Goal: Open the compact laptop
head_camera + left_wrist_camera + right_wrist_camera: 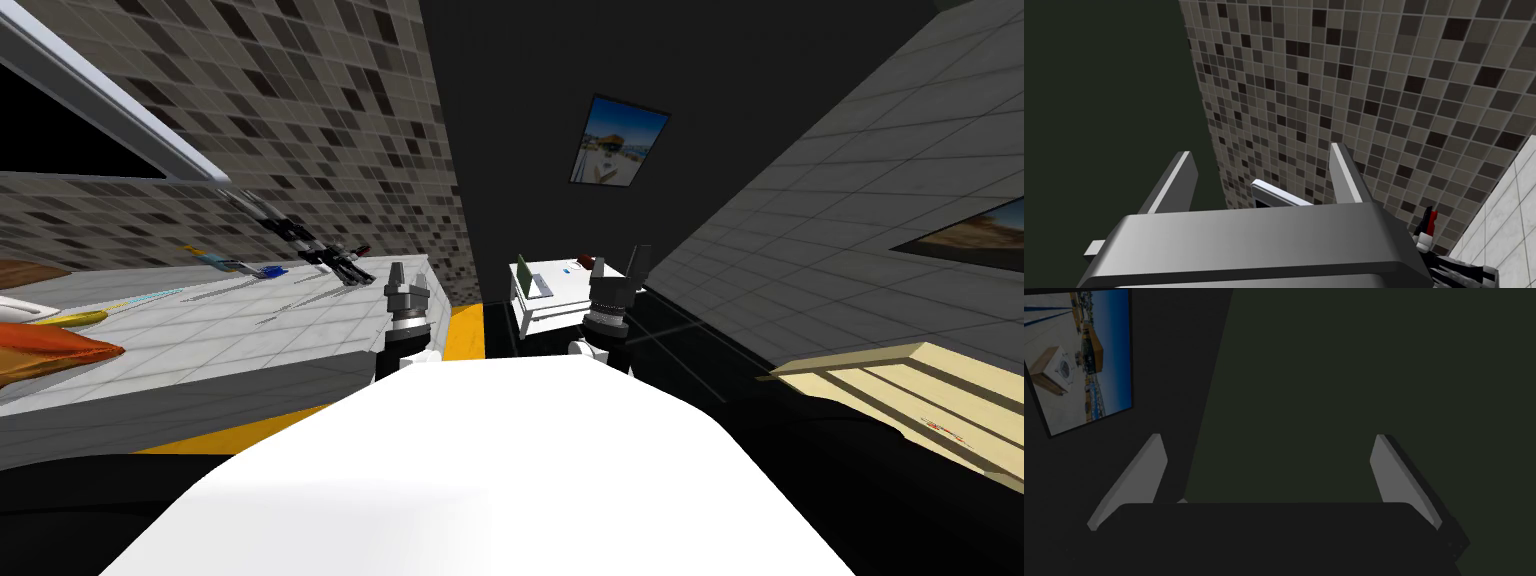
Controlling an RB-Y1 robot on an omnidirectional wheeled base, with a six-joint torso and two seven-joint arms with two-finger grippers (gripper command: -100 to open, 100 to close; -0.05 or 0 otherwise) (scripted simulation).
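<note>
**Two tables, one small laptop.** A long table (250, 325) topped in pale grey tile runs along a mosaic wall (330, 110) on the robot's left. A much smaller white table (560, 302) stands farther ahead against a dark wall, well apart from the first. A pale slatted wooden piece (900, 385) lies off to the right.

The left jaws rise at the right end of the tiled table, near its front corner. Their two fingers (1174, 182) are spread apart and hold nothing. The right jaws stand in front of the white table's right edge as the head view has it. Their fingers (1131, 480) are also wide apart and hold nothing.

An orange object (50, 350) lies at the left end of the tiled table, with a thin yellow item (80, 318) just beside it. A cluster of black-and-white tools (335, 260), one tipped in red, lies along the far edge by the mosaic wall. It is near the left jaws but not touching them. A blue-handled item (250, 268) lies farther left along the same edge.

The compact laptop (530, 280) sits at the left edge of the white table. A dark green panel stands up from a light base, but the laptop is too small here to tell how far it is open. A small reddish-brown object (585, 263) lies near the far right corner of the white table.
</note>
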